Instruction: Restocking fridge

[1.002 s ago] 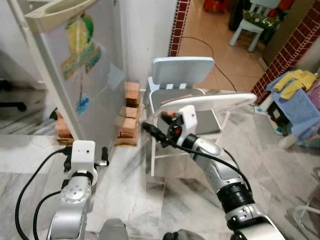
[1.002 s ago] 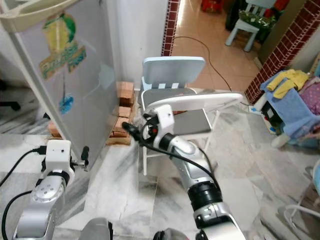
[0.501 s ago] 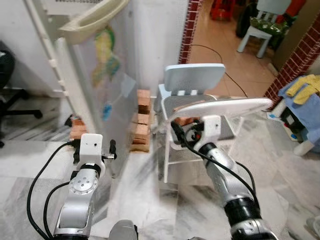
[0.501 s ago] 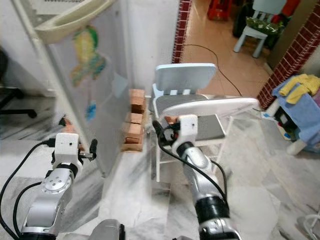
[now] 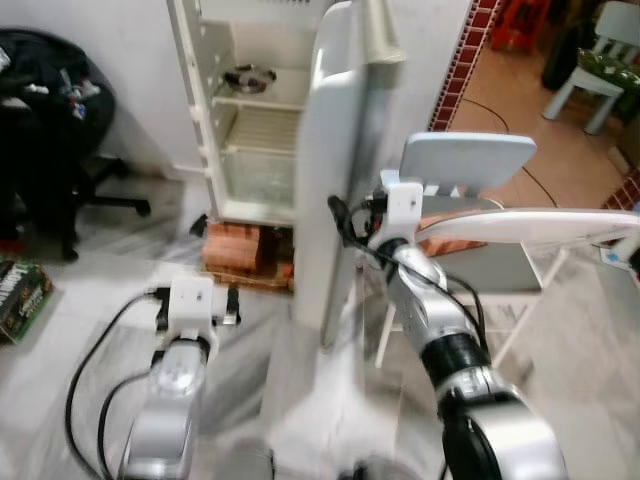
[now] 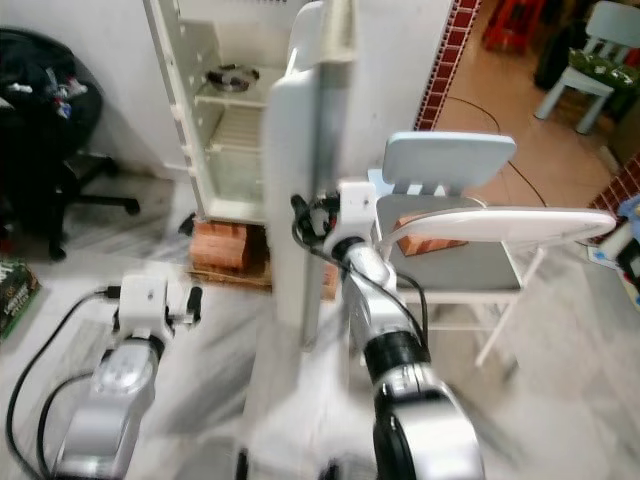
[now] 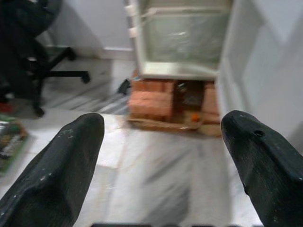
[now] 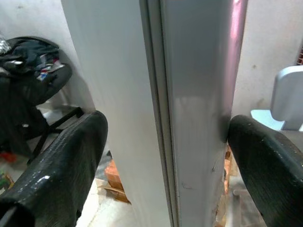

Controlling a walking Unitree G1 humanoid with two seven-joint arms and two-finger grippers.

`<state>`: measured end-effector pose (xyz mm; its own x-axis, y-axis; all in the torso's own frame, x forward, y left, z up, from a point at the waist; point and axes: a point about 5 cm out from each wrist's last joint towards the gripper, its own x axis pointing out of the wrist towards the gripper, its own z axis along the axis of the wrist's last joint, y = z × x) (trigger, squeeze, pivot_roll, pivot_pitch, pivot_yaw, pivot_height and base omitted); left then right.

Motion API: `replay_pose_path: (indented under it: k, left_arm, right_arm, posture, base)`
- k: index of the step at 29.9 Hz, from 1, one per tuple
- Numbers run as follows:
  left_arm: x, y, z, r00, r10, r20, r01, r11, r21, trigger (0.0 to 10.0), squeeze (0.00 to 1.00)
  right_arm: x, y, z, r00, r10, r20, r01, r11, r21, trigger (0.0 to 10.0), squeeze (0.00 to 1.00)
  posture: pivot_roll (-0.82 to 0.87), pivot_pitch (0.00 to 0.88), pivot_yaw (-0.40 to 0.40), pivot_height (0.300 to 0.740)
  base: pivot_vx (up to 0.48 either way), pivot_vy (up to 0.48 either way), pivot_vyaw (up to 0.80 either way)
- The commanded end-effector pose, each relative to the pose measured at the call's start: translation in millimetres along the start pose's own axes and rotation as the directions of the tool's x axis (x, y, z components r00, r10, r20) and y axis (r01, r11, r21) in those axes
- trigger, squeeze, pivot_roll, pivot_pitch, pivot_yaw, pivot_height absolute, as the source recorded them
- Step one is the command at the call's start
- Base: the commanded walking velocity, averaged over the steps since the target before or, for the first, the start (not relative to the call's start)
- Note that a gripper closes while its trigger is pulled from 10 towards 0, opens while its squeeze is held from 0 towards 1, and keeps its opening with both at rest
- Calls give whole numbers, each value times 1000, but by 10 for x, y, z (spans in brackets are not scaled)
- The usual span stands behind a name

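The white fridge point(image 5: 255, 130) stands open, its shelves showing with a metal bowl point(image 5: 243, 77) on an upper one. Its door point(image 5: 330, 180) is swung out edge-on toward me. My right gripper point(image 5: 340, 215) is up against that door edge; in the right wrist view the right gripper point(image 8: 165, 125) is open with its fingers point(image 8: 71, 161) spread on either side of the door's edge. My left gripper point(image 5: 228, 305) hangs low over the floor, and in the left wrist view the left gripper point(image 7: 162, 122) is open and empty, facing the fridge's base.
Bricks point(image 5: 235, 245) prop up the fridge. A light blue chair point(image 5: 465, 160) with a white board point(image 5: 520, 222) across it stands just right of the door. A black office chair point(image 5: 50, 110) piled with clothes and a green box point(image 5: 20, 290) are at the left.
The view has swung left. The fridge door, seen by its stickered face before, now stands edge-on with the inside of the fridge showing. My right gripper has moved to the door's edge.
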<state>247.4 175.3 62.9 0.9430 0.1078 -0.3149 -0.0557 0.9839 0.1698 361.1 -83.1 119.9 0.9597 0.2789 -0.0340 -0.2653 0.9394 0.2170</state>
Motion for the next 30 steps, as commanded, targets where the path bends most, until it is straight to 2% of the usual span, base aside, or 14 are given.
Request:
replay_pose_path:
  k: [1, 5, 6, 8, 14, 15, 16, 17, 19, 23, 26, 28, 29, 30]
  left_arm:
    - [7, -90, 34, 1000, -23, 12, 23, 1000, -7, 10000, 0]
    - [11, -98, 35, 1000, -27, 10, 27, 1000, -4, 10000, 0]
    - [13, -102, 40, 1000, -27, 14, 27, 1000, 0, 10000, 0]
    - [13, -103, 41, 1000, -27, 15, 27, 1000, 1, 10000, 0]
    - [-7, -91, 31, 1000, -21, 17, 21, 1000, 6, 10000, 0]
    - [-6, -93, 31, 1000, -23, 17, 23, 1000, 7, 10000, 0]
    - [-6, -93, 31, 1000, -23, 17, 23, 1000, 7, 10000, 0]
    - [-3, -104, 39, 999, -27, 20, 27, 1000, 8, 10000, 0]
    - [-1, -110, 45, 999, -28, 23, 27, 1000, 9, 10000, 0]
    - [-9, -92, 50, 1000, -16, 25, 16, 1000, 9, 10000, 0]
    - [-26, -32, 19, 1000, -7, 13, 7, 1000, -3, 10000, 0]
    - [-26, -32, 19, 1000, -7, 13, 7, 1000, -3, 10000, 0]
    - [-30, -26, 15, 1000, -17, 12, 17, 1000, -21, 10000, 0]
    - [-31, -25, 16, 1000, -20, 13, 20, 1000, -24, 10000, 0]
  right_arm:
    - [77, 156, 117, 997, 64, 42, -63, 998, -23, 10000, 0]
    - [127, 260, 132, 995, 89, 43, -89, 996, -4, 10000, 0]
    - [162, 422, 157, 985, 161, 56, -164, 985, 53, 10000, 0]
    - [169, 468, 164, 981, 182, 60, -186, 980, 67, 10000, 0]
    - [148, 982, 78, 941, 333, 50, -337, 921, 198, 10000, 0]
    - [104, 1193, 49, 898, 436, 49, -433, 860, 269, 10000, 0]
    - [104, 1193, 49, 898, 436, 49, -433, 860, 269, 10000, 0]
    - [-26, 1565, 43, 772, 631, 82, -608, 695, 384, 10000, 0]
    - [-124, 1724, 54, 697, 709, 107, -695, 630, 347, 10000, 0]
    - [-147, 1618, -70, 710, 703, 49, -698, 692, 181, 10000, 0]
    - [-162, 1216, -238, 731, 681, -41, -671, 729, 134, 10000, 0]
    - [-162, 1216, -238, 731, 681, -41, -671, 729, 134, 10000, 0]
    - [-199, 980, -306, 726, 680, -97, -671, 733, 115, 10000, 0]
    - [-215, 902, -327, 724, 680, -117, -671, 733, 110, 10000, 0]
  posture:
    - [164, 26, -51, 740]
    - [168, 26, -51, 740]
    - [177, 27, -55, 740]
    - [177, 27, -55, 740]
    - [180, 29, -59, 740]
    - [180, 30, -59, 740]
    - [180, 30, -59, 740]
    - [183, 31, -60, 740]
    - [188, 33, -61, 740]
    - [188, 35, -65, 740]
    - [186, 39, -69, 740]
    - [186, 39, -69, 740]
    - [180, 41, -71, 740]
    - [180, 41, -71, 740]
  base:
    - [0, 0, 0]
    - [0, 0, 0]
    - [0, 0, 0]
    - [0, 0, 0]
    - [0, 0, 0]
    - [0, 0, 0]
    - [0, 0, 0]
    - [0, 0, 0]
    - [0, 0, 0]
    - [0, 0, 0]
    - [0, 0, 0]
    - [0, 0, 0]
    - [0, 0, 0]
    - [0, 0, 0]
